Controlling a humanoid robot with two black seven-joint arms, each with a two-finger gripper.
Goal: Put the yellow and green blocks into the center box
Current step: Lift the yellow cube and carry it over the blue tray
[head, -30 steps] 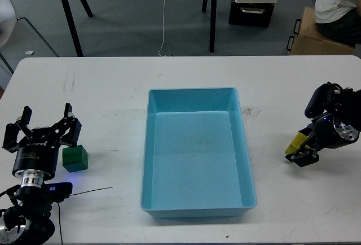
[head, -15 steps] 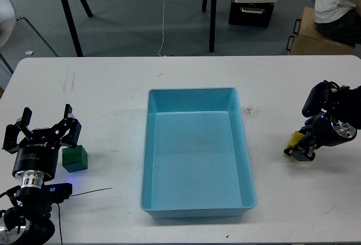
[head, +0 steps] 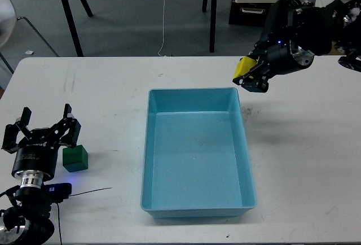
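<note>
While the right gripper clamps the yellow block above the blue tray's far-right corner, the left gripper stands spread beside the green block on the counter.

- The light is bright, even and diffuse from above; the white surface shows no harsh glare.
- Shadows are soft: a faint one lies on the surface beneath my right arm, another beside the green block.
- Focus is sharp throughout, though my dark right arm loses detail.
</note>
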